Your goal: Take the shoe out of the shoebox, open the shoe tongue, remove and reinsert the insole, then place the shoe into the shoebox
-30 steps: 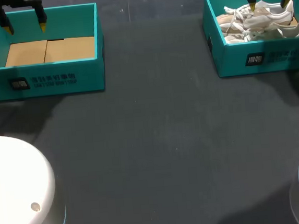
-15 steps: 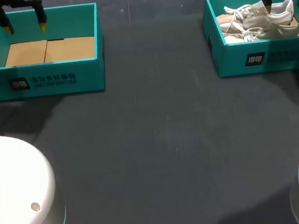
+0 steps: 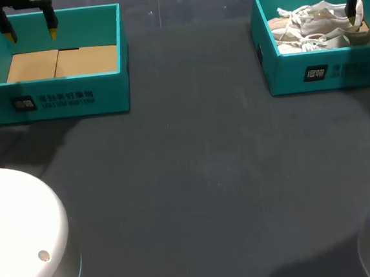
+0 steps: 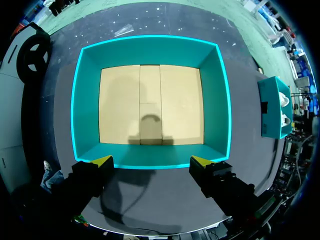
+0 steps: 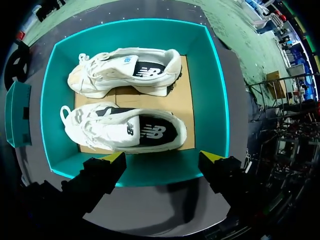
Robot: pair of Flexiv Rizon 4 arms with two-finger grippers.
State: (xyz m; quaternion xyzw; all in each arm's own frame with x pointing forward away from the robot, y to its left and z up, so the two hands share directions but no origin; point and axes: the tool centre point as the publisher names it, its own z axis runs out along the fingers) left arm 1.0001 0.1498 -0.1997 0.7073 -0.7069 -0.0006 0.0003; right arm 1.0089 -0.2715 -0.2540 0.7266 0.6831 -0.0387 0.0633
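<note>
Two white sneakers [image 3: 311,27] lie side by side on the cardboard floor of the teal shoebox [image 3: 322,71] at the back right. In the right wrist view the near sneaker [image 5: 125,130] and the far sneaker [image 5: 122,72] sit on their soles, toes pointing the same way. My right gripper [image 5: 162,157] hangs open above the box's near wall [image 5: 150,170], nothing between its fingers. Only one of its fingers [image 3: 353,4] shows in the head view, over the sneakers' heel end. My left gripper [image 3: 31,34] hangs open above the other teal box [image 3: 58,98].
The left box [image 4: 85,100] holds only a cardboard liner [image 4: 150,105]. The dark table [image 3: 201,176] stretches between and in front of the two boxes. My arms' white bases [image 3: 18,237] fill the lower corners of the head view.
My right gripper has slid to the right over the shoebox, so that one finger has left the head view. The left gripper and the sneakers have stayed put.
</note>
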